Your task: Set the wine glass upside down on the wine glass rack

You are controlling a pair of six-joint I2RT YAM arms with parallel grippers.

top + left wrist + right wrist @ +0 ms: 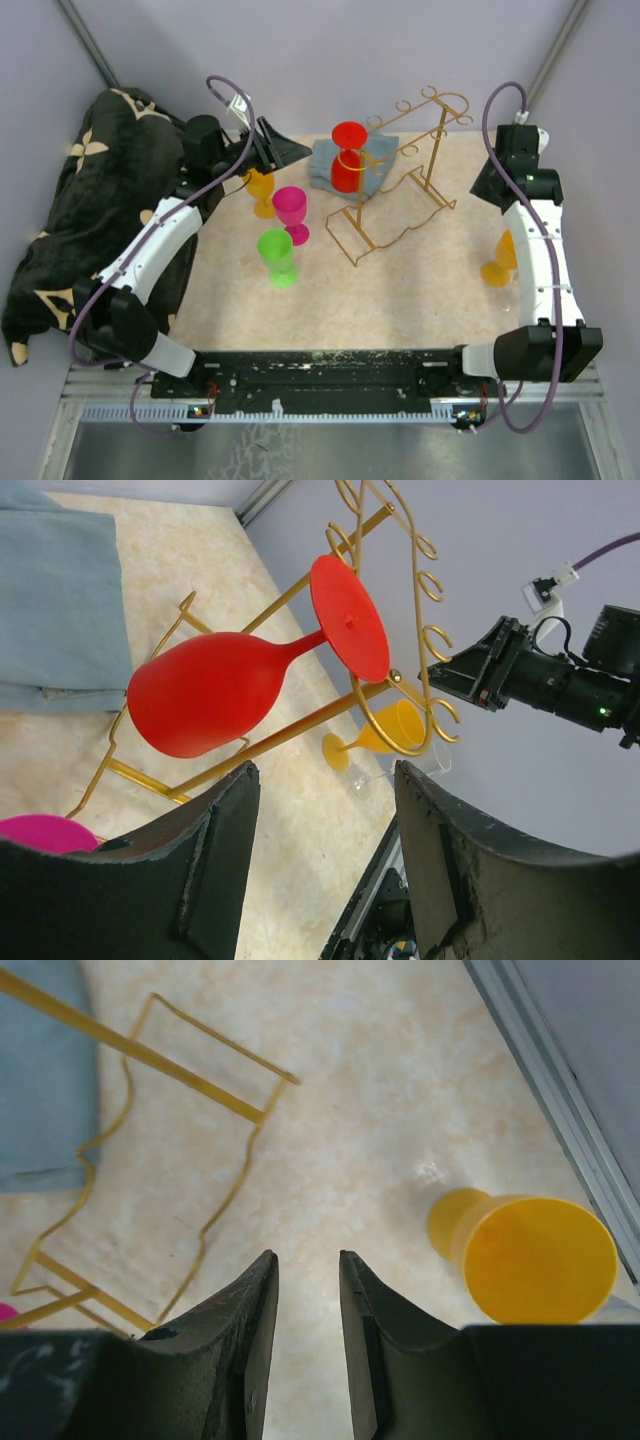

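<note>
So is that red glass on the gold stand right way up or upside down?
Upside down: the red wine glass hangs with its flat foot resting on the top rails of the gold rack, bowl below.

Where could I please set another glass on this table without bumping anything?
The widest bare patch runs along the table's near edge, between the green glass and the yellow glass, in front of the rack. Crowded around the pink glass.

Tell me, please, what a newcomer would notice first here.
A red wine glass hangs upside down on the gold wire rack, far centre. A pink glass and a green glass stand left of it. A black patterned blanket lies heaped at the left.
</note>
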